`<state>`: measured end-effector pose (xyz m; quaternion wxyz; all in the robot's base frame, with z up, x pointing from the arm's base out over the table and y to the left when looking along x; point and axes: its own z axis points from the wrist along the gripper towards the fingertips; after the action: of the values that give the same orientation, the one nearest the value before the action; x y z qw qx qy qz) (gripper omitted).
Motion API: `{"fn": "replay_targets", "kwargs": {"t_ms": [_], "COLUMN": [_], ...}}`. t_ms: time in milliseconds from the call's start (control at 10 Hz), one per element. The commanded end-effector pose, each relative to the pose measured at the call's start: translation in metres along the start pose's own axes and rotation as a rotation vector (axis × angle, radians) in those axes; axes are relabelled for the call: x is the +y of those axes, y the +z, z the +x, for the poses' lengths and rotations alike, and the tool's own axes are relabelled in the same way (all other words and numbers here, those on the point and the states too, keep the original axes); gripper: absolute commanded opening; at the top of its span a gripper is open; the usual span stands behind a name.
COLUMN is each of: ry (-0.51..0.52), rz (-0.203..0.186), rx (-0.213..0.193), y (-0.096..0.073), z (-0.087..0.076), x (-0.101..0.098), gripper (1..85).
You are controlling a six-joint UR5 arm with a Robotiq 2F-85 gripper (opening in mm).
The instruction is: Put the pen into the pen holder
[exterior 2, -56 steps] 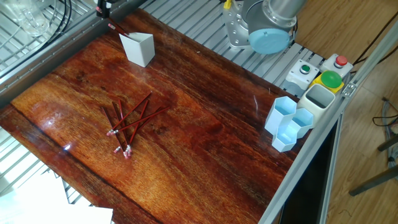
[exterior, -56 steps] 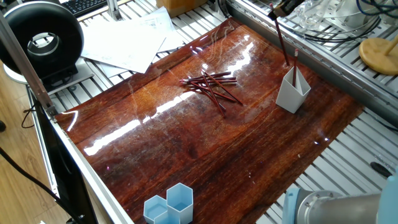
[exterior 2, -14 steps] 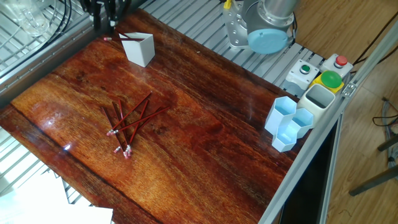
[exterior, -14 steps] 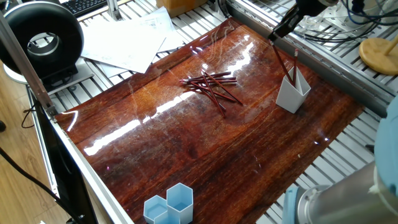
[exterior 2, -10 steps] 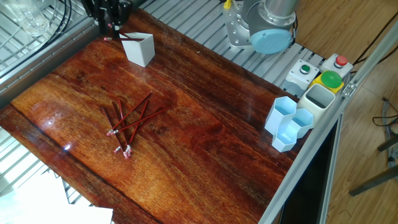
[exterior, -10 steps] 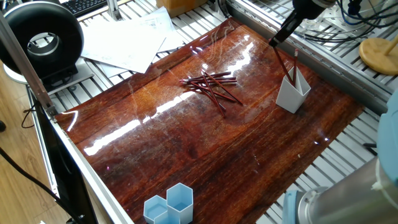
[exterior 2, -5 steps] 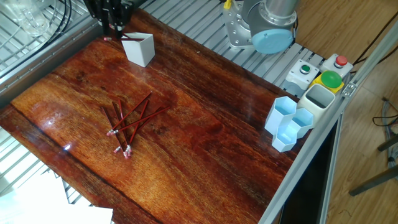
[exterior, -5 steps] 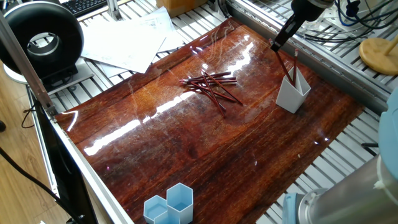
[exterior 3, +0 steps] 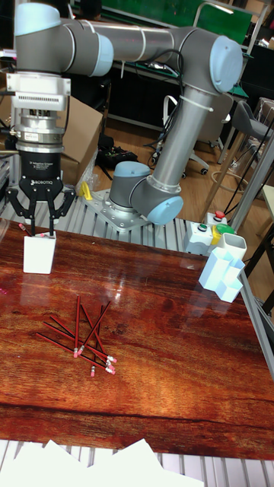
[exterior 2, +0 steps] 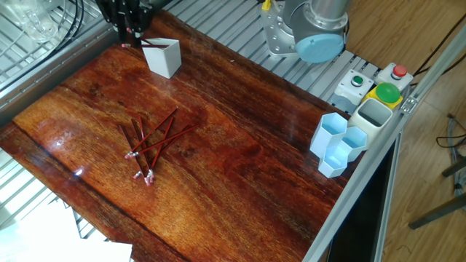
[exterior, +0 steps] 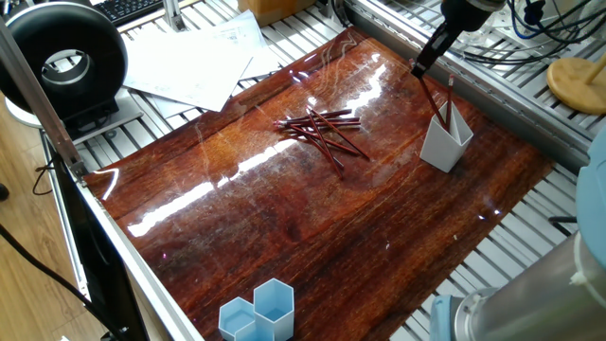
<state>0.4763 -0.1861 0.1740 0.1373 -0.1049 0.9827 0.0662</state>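
Gripper (exterior 3: 36, 226) hanging over the pen holder (exterior 3: 39, 253), fingers half open, gripping nothing, pen (exterior: 432, 98) leaning inside the holder

The UR5 arm (exterior 3: 152, 46) arches from its base across the table, wrist pointing down at a slant. The gripper (exterior 3: 39, 226) hangs tilted at the far corner, its two black fingers (exterior 3: 52, 217) spread apart in an open V.
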Motion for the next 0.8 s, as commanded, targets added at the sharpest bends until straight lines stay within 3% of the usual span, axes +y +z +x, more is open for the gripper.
{"fn": "replay_targets", "kwargs": {"t_ms": [0,400,700], "ry": [0.016,0.036,0.098], "rz": [-0.002,0.014,0.038], "rx": [-0.011,-0.009,0.021], "y": [0.0022,0.0049,-0.0022], "z": [-0.0077,-0.0119,-0.0058], "x": [0.0026,-0.0006,-0.0018], "gripper": [36.0,32.3,11.0]}}
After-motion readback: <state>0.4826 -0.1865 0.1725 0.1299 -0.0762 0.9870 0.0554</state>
